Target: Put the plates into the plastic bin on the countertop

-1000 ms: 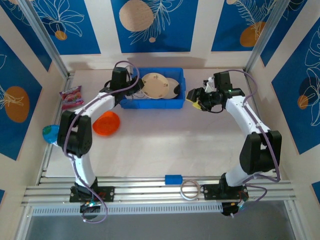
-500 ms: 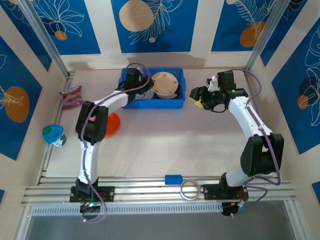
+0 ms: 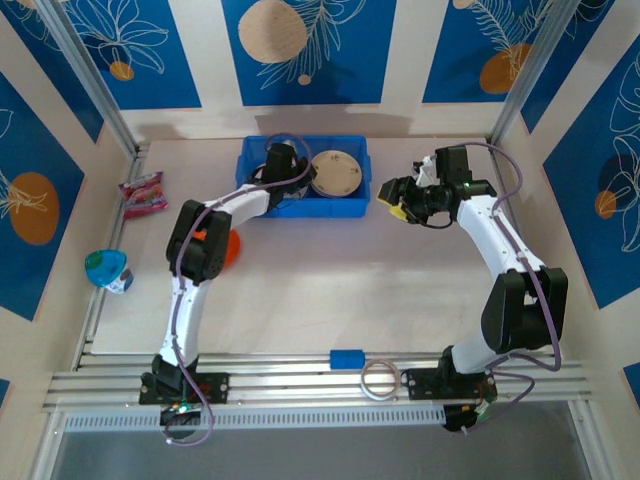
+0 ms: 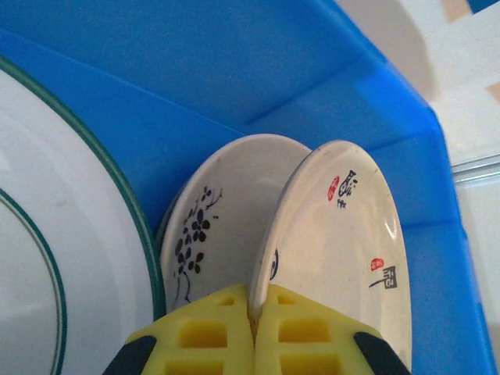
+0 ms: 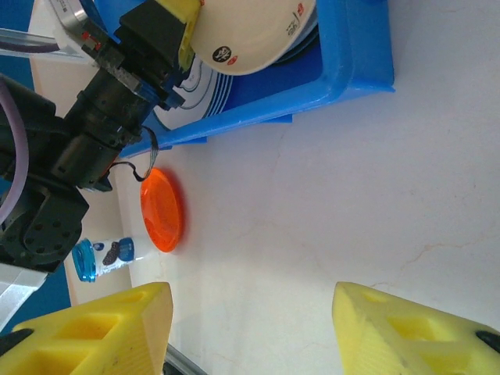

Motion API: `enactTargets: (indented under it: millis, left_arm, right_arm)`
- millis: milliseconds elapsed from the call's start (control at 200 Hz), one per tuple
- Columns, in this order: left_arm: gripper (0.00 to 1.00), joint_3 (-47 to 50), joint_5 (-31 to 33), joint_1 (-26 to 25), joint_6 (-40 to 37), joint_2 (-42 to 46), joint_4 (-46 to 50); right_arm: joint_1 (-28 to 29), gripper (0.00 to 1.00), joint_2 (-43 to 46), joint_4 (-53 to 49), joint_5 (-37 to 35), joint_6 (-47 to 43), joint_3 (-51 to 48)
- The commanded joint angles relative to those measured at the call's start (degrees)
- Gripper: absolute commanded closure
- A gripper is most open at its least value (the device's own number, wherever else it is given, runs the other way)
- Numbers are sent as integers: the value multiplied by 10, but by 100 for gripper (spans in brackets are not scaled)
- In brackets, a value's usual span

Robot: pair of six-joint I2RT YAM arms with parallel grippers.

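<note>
The blue plastic bin (image 3: 318,208) stands at the back of the pale countertop (image 3: 330,290). My left gripper (image 3: 288,174) reaches into it, shut on the rim of a cream plate (image 3: 336,172) held on edge. In the left wrist view the yellow fingers (image 4: 209,332) pinch that cream plate (image 4: 344,226), which bears black and red marks. Behind it leans a plate with a black flower drawing (image 4: 223,207), and beside it a white plate with green rings (image 4: 62,258). An orange plate (image 3: 230,246) lies on the countertop, partly under the left arm. My right gripper (image 3: 400,198) hangs open right of the bin, empty.
A pink snack packet (image 3: 143,193) and a teal-blue object (image 3: 105,268) lie at the left edge. A small blue block (image 3: 347,358) and a tape ring (image 3: 380,378) rest on the metal rail at the front. The right wrist view shows bare countertop (image 5: 312,203) below the bin (image 5: 351,55).
My left gripper has swung to the right along the bin, carrying the cream plate with it, and the arm now covers more of the orange plate. The right arm has barely moved.
</note>
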State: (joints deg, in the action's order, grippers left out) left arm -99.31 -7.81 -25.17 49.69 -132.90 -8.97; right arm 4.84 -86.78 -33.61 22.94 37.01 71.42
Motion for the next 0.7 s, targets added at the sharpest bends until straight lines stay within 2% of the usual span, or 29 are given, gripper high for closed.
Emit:
enactTargets:
  millis: [0, 310, 390, 460, 530, 690]
  left_arm:
    - [100, -39, 11, -6, 13, -20, 8]
    - [100, -79, 22, -10, 11, -44, 47]
    - [89, -89, 22, -11, 9, -48, 58]
    - [74, -100, 21, -11, 4, -51, 69]
    - [66, -105, 22, -11, 1, -50, 76]
    - [60, -114, 33, -11, -13, -45, 101]
  right_arm:
    - [-3, 43, 10, 8, 22, 6, -7]
    - [-2, 43, 6, 10, 25, 6, -14]
    - [-1, 43, 5, 15, 25, 10, -15]
    - [1, 43, 4, 19, 25, 12, -14]
    - [4, 43, 3, 20, 25, 13, -12]
    - [7, 43, 1, 20, 23, 11, -7]
